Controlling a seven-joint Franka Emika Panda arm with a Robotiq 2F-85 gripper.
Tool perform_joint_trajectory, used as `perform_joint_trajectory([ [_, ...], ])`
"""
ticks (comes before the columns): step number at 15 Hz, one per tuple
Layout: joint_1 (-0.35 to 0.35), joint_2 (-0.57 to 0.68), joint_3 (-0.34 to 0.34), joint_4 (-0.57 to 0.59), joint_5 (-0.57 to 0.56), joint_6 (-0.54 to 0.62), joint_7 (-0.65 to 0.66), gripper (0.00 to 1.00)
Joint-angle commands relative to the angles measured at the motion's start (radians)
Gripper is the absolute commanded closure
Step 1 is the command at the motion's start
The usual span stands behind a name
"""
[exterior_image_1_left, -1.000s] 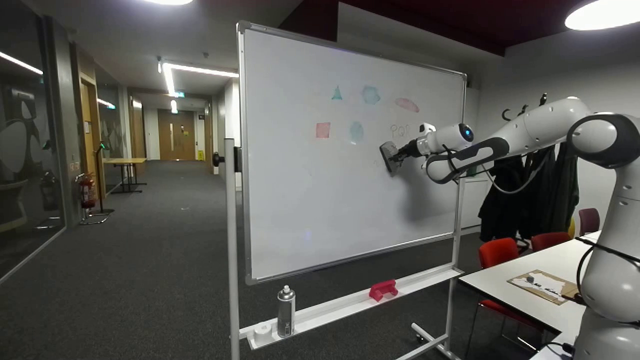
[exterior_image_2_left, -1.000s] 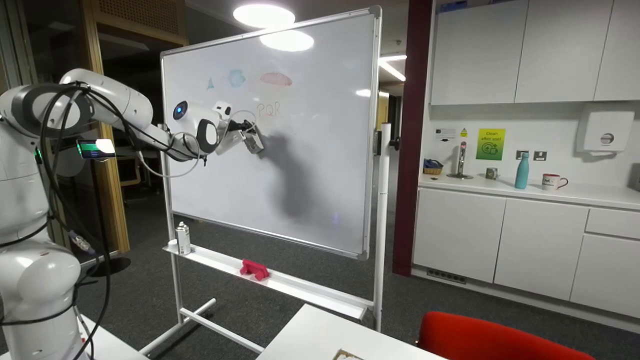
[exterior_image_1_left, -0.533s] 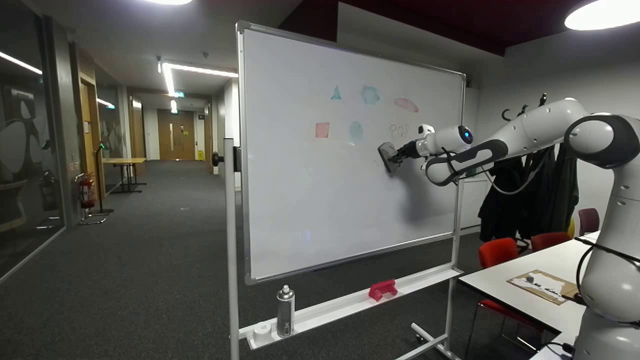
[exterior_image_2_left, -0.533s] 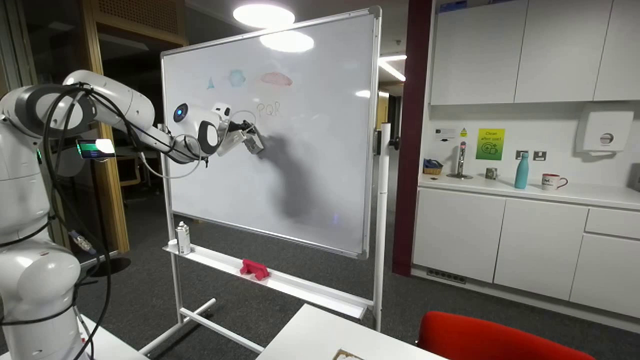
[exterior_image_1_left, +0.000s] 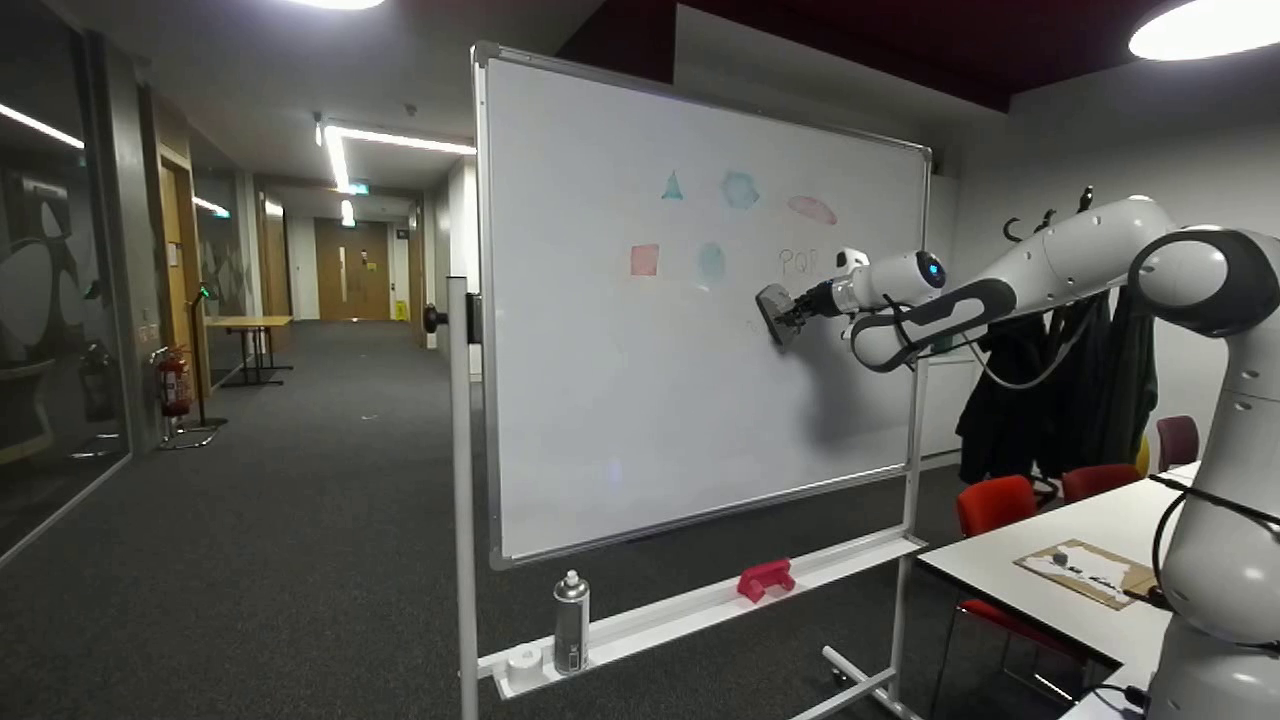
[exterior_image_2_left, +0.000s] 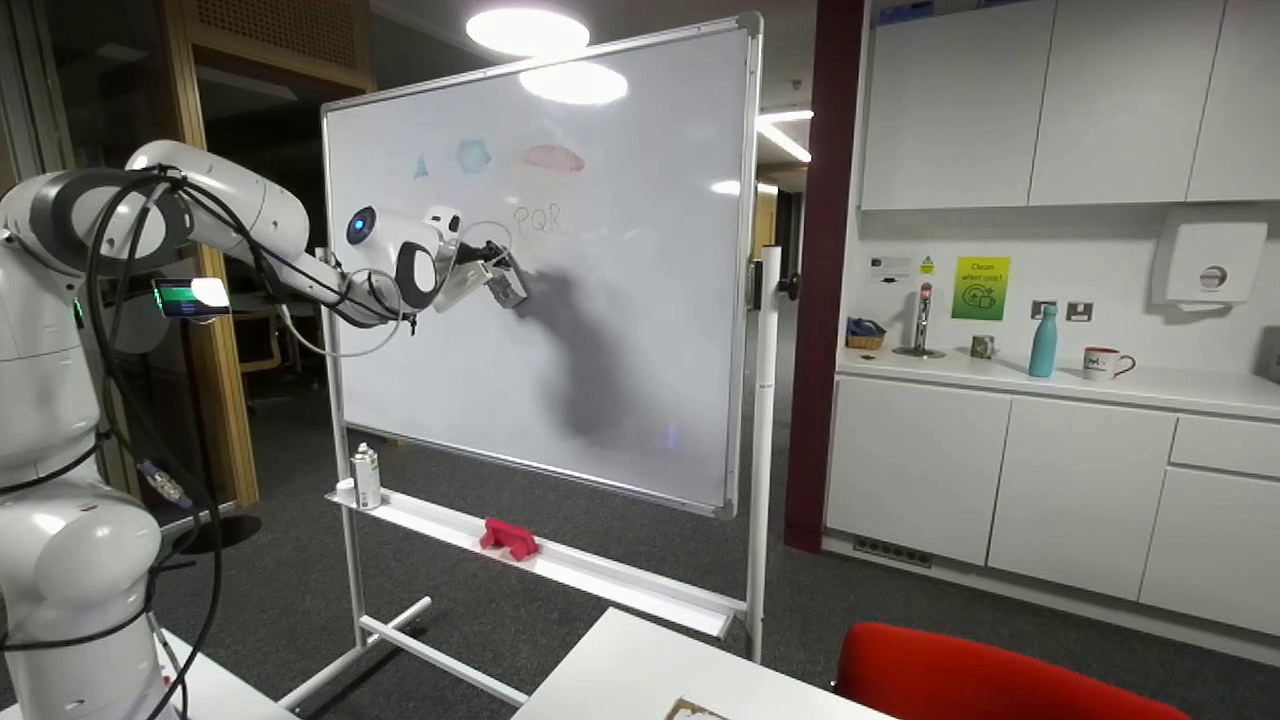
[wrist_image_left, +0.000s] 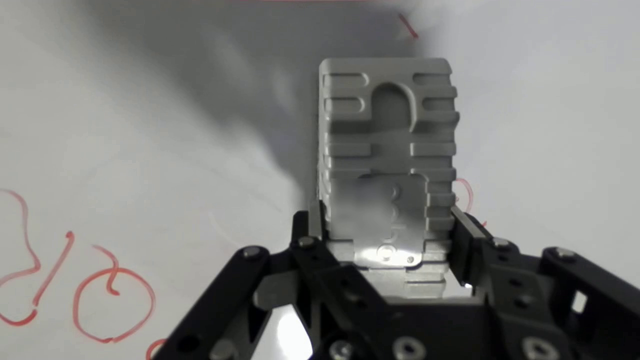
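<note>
Gripper (wrist_image_left: 389, 222) pinches a grey eraser (wrist_image_left: 391, 135) by its sides (seemingly against the whiteboard (wrist_image_left: 540, 140))

My gripper (wrist_image_left: 389, 225) had the eraser (wrist_image_left: 390, 150) between its fingers (wrist_image_left: 300, 230), with the whiteboard (exterior_image_1_left: 650, 400) standing in front. Just above the gripper, in both exterior views, I saw the letters PQR (exterior_image_2_left: 539, 219), and higher up the ellipse (exterior_image_1_left: 812, 210). To its upper left were 4 more drawings: a hexagon (exterior_image_1_left: 740, 190), a triangle (exterior_image_1_left: 672, 187), an oval (exterior_image_1_left: 712, 262) and a square (exterior_image_1_left: 645, 260). Well below my gripper ran the ledge (exterior_image_1_left: 665, 625), holding a bracket (exterior_image_1_left: 767, 580) and, farther left, a spray can (exterior_image_1_left: 572, 625). The arm (exterior_image_1_left: 1080, 250) lay behind. Lower right I had the table (exterior_image_2_left: 650, 660), a chair (exterior_image_2_left: 980, 675) near it; well to the right, a bottle (exterior_image_2_left: 1044, 342) and a mug (exterior_image_2_left: 1101, 363) stood on the counter (exterior_image_2_left: 950, 371).
</note>
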Motion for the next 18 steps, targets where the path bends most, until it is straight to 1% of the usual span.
perform_joint_trajectory([
  [1, -0.015, 0.000, 0.016, 0.002, 0.001, -0.003, 0.000, 0.42],
  [3, -0.015, 0.000, 0.016, 0.002, 0.001, -0.003, 0.000, 0.42],
  [4, -0.013, 0.002, 0.018, 0.000, 0.000, 0.001, -0.001, 0.67],
  [10, -0.008, -0.018, 0.034, -0.043, -0.022, 0.003, -0.026, 0.67],
  [14, -0.004, 0.003, 0.049, -0.030, -0.032, -0.008, -0.037, 0.67],
  [15, -0.043, 0.005, 0.090, -0.030, -0.031, -0.007, -0.041, 0.67],
  [18, -0.076, 0.005, 0.138, -0.032, -0.038, -0.016, -0.049, 0.67],
])
